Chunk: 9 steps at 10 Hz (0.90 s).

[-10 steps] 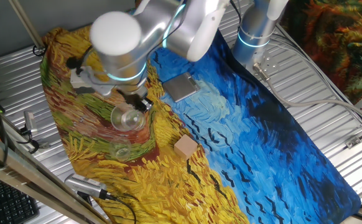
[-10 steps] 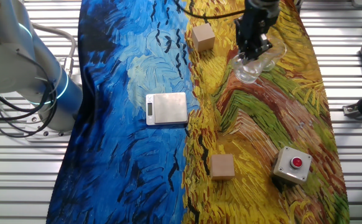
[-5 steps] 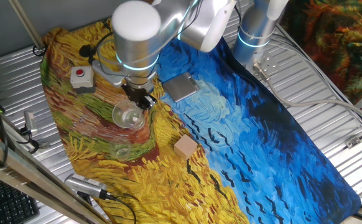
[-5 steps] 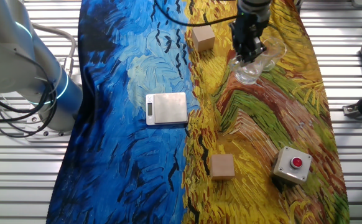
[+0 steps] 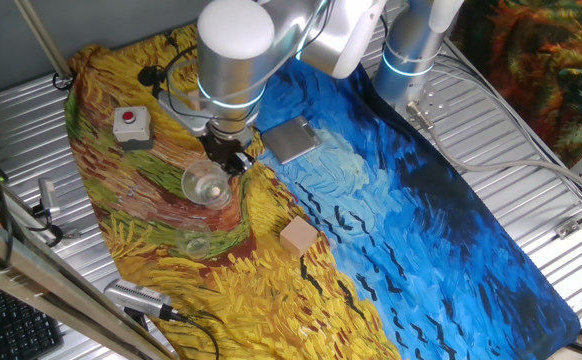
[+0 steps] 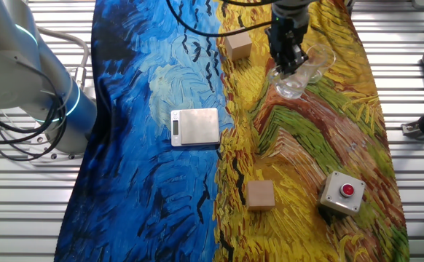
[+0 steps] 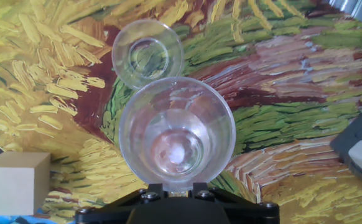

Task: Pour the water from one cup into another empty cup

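Note:
The larger clear tumbler [image 7: 176, 134] fills the middle of the hand view, its mouth facing the camera and glints of water [image 7: 176, 151] at its base. My gripper [image 7: 175, 185] is shut on its near wall at the rim. The tumbler also shows in one fixed view [image 5: 206, 187] below the gripper [image 5: 226, 160], and in the other fixed view [image 6: 292, 81] by the gripper [image 6: 285, 57]. The smaller clear cup [image 7: 147, 53] stands just beyond the tumbler's rim, upright on the yellow cloth. It is faint in the fixed views [image 5: 196, 241] [image 6: 320, 55].
A wooden block [image 5: 298, 235] [image 6: 237, 44] [image 7: 13, 180] lies near the cups. A silver scale [image 5: 291, 140] [image 6: 195, 126] sits mid-cloth. A grey box with a red button [image 5: 131, 125] [image 6: 342, 193] [image 7: 361, 146] and a second block [image 6: 260, 194] lie farther off.
The arm's upper joint has swung to the right, uncovering the red button box in one fixed view. The gripper and the held tumbler have hardly shifted.

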### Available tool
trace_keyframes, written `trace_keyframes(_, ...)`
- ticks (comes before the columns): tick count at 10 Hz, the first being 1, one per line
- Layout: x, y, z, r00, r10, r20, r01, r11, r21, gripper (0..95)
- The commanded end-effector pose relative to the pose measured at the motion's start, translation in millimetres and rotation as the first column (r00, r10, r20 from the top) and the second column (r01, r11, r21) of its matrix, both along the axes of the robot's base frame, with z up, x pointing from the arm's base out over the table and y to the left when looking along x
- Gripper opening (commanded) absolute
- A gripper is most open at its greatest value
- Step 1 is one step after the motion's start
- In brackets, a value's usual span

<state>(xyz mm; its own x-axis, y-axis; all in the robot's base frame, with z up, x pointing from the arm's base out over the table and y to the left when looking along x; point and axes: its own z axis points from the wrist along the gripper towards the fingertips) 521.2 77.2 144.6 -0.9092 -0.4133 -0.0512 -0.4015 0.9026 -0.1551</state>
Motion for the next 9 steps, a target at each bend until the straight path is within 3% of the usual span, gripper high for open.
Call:
trace_keyframes(1, 0.2, -1.1, -2.7, 1.0, 0.001, -0.002, -0.001, 1.0, -0.003, 0.0)
trace_keyframes(9, 1.1, -4.8, -21.0, 1.0, 0.022, 0.023, -0.022, 1.0, 0.006, 0.0)
